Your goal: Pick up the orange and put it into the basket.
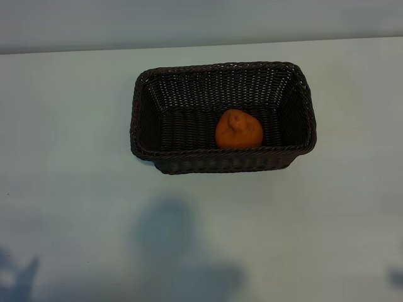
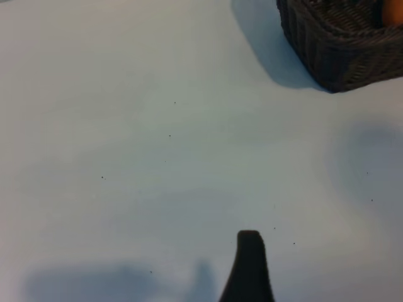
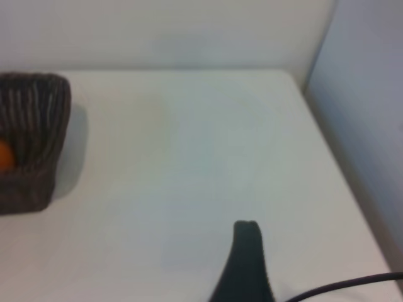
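Sitting in the basket already: the orange rests on the basket floor, right of centre, close against the near wall, knob up. Task looks done from how things lie.

Left gripper: only one dark fingertip shows in its wrist view, over bare table, basket well off at a corner of that view. Nothing between the jaws; they stand apart, empty. Right gripper: same story, one fingertip visible, jaws apart, nothing held, basket off to the side with a sliver of orange showing. A thin cable runs near it.

Step in hand, my read: clear out and park. Do it well by keeping both grippers high and away from the basket rim, so nothing nudges the basket or rolls the fruit.

Room: table is wide open near and on both sides of the basket. Far edge meets a wall just behind the basket. On the right arm's side a wall panel runs along the table edge, so stay inboard there.
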Robot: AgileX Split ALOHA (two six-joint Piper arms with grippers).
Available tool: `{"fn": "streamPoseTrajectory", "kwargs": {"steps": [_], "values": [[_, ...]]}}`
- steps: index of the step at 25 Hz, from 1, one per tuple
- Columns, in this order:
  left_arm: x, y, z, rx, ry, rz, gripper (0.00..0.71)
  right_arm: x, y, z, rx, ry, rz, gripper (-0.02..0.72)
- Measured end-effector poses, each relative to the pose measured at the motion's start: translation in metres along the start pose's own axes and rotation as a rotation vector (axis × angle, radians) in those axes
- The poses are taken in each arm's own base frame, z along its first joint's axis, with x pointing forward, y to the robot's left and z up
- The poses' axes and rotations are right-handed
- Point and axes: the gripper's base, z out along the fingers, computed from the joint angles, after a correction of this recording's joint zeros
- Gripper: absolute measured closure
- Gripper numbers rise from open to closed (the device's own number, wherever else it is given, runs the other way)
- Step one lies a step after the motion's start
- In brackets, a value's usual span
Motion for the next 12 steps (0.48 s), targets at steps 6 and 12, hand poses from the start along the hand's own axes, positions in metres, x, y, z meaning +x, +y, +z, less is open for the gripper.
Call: {"fn": "streamPoseTrajectory", "kwargs": {"steps": [6,12], "values": [[0.000,0.000,0.000,0.000,0.000,0.000,0.117,0.028,0.002,0.036,-0.013,0.130,-0.019,0.132],[0.000,0.000,0.000,0.000,0.000,0.000,0.117,0.037,0.004,0.050,-0.028,0.146,-0.036,0.132]]}}
